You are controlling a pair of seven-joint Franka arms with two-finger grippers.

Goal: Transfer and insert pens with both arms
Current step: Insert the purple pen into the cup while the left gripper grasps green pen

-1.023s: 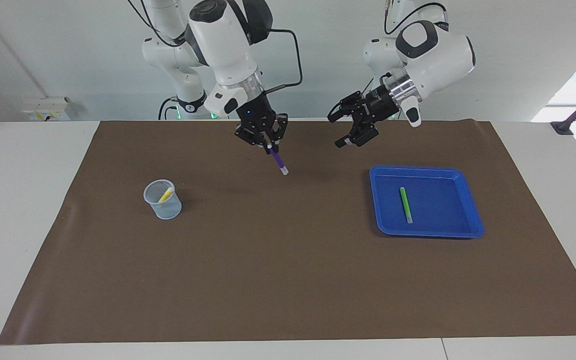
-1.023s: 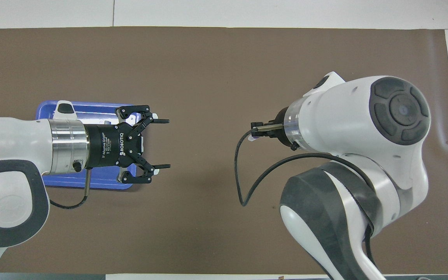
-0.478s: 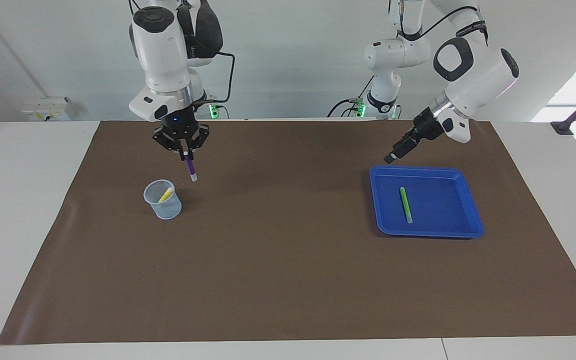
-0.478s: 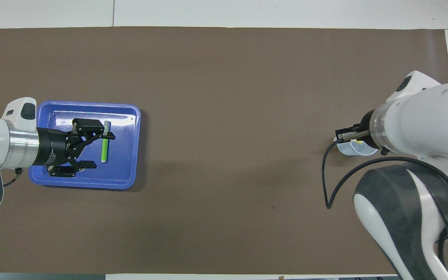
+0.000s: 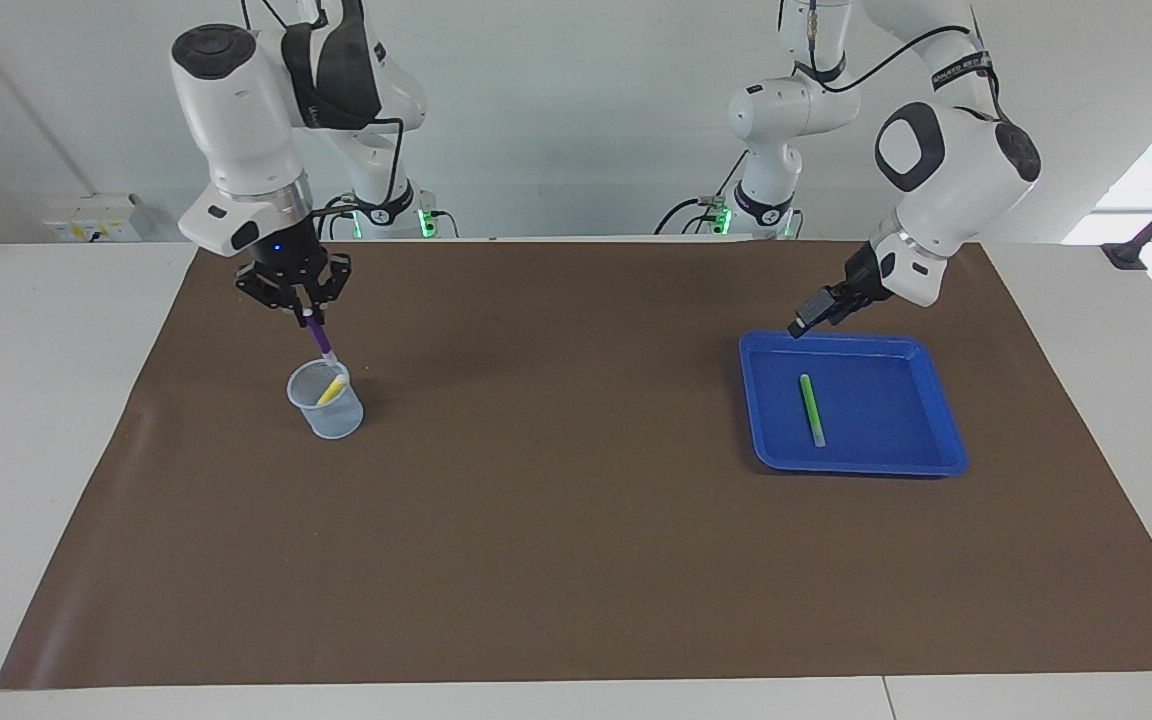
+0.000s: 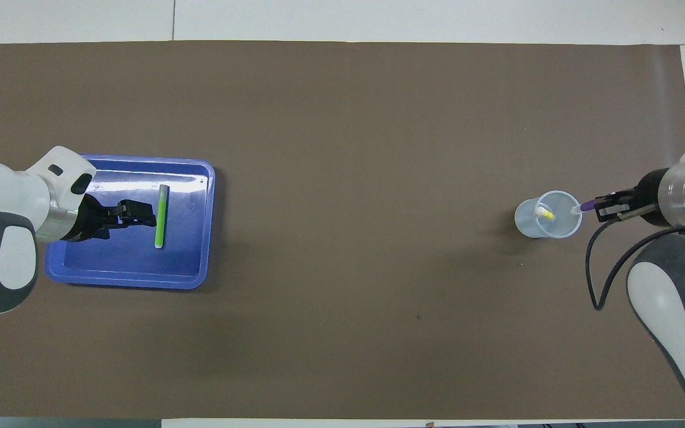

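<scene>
— Brown mat [image 5: 576, 520] covers most of the white counter [image 5: 46, 420] in the facing view, a pale wall above it. What sits on the mat?

— A clear cup [image 5: 327, 402] toward the right arm's end, with the yellow pen [image 5: 332, 390] leaning inside it. Toward the left arm's end lies a blue tray [image 5: 941, 420], and the green pen [image 5: 812, 409] rests flat in it.

— And the arms?

— The right hand [image 5: 307, 312] hangs over the cup, clenched on the purple pen [image 5: 319, 340], which points down and slants, its pale tip at the cup's rim. The left hand [image 5: 812, 315] hovers over the tray's edge nearest the robots; I cannot tell the spread of its fingers from this angle.

— Does the overhead view add anything?

— The mat [image 6: 342, 119] fills it. The right hand [image 6: 607, 208] comes in beside the cup [image 6: 527, 223], the purple pen [image 6: 585, 207] reaching over the rim, and the yellow pen [image 6: 545, 213] shows inside. The left hand [image 6: 134, 214] is over the tray [image 6: 128, 276], its tip just beside the green pen [image 6: 161, 217], holding nothing. Seen edge-on, its fingers overlap.
</scene>
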